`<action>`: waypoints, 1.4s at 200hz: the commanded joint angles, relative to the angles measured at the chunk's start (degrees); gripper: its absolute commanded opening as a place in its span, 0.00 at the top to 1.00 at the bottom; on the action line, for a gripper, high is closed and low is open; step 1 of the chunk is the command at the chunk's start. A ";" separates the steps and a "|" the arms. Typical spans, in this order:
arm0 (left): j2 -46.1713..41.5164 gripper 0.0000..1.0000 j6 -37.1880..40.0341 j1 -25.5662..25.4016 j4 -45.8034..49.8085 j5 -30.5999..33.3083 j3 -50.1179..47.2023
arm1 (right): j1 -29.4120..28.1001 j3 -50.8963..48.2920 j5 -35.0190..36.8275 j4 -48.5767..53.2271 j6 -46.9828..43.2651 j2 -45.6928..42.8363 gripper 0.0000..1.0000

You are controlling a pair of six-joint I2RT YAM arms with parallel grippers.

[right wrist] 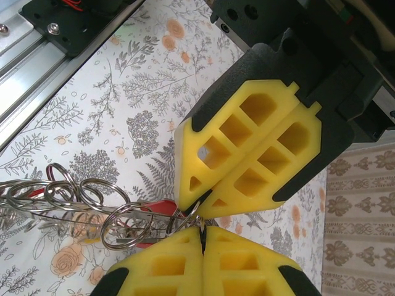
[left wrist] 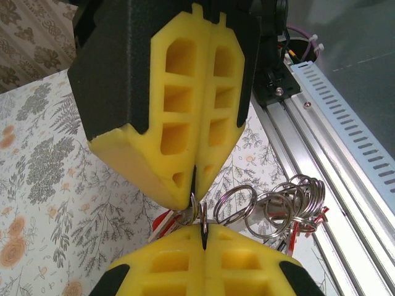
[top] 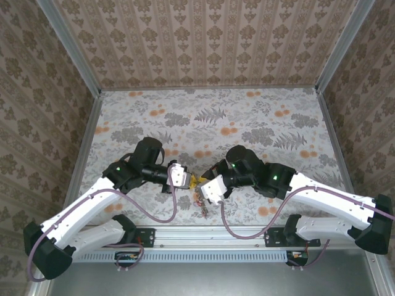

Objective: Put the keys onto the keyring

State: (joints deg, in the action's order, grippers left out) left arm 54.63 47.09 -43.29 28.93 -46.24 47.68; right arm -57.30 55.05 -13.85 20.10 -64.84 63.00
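My two grippers meet tip to tip over the near middle of the floral table. The left gripper point(left wrist: 203, 229) is shut on a small silver keyring point(left wrist: 203, 213). Opposite it, the right gripper point(right wrist: 202, 229) is shut on a second small ring point(right wrist: 192, 213) right beside the first. Whether the two rings are linked I cannot tell. A red-headed key point(left wrist: 162, 223) point(right wrist: 157, 206) hangs just behind them. A bunch of larger silver rings point(left wrist: 290, 200) point(right wrist: 80, 197) with more red keys trails off toward the near rail. From above, the left gripper point(top: 190, 179) and right gripper point(top: 201, 184) touch above that bunch point(top: 200, 202).
An aluminium rail point(top: 210, 233) point(left wrist: 333, 123) point(right wrist: 37, 68) runs along the near table edge, close under the bunch. Patterned walls point(top: 203, 43) close in the back and both sides. Floral cloth point(top: 210, 117) stretches behind the grippers.
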 commanded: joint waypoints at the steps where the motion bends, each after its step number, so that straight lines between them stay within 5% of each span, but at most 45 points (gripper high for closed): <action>1: -0.31 1.00 -0.86 -0.83 -4.12 -2.16 2.33 | -0.95 1.75 -0.57 1.61 -1.51 0.63 1.00; 198: -2.39 1.00 -2.66 -0.71 -8.42 3.40 0.40 | -1.78 -2.75 -0.13 2.18 -0.28 -4.41 1.00; 280: -2.60 1.00 -0.79 -0.89 -7.01 -0.17 0.71 | 1.41 -3.89 -1.48 -7.47 9.09 -6.11 1.00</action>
State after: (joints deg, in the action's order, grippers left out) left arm 52.93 45.58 -43.94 23.33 -43.09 47.64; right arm -57.60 51.99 -13.54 15.64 -59.75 58.83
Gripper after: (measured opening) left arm 0.043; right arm 0.067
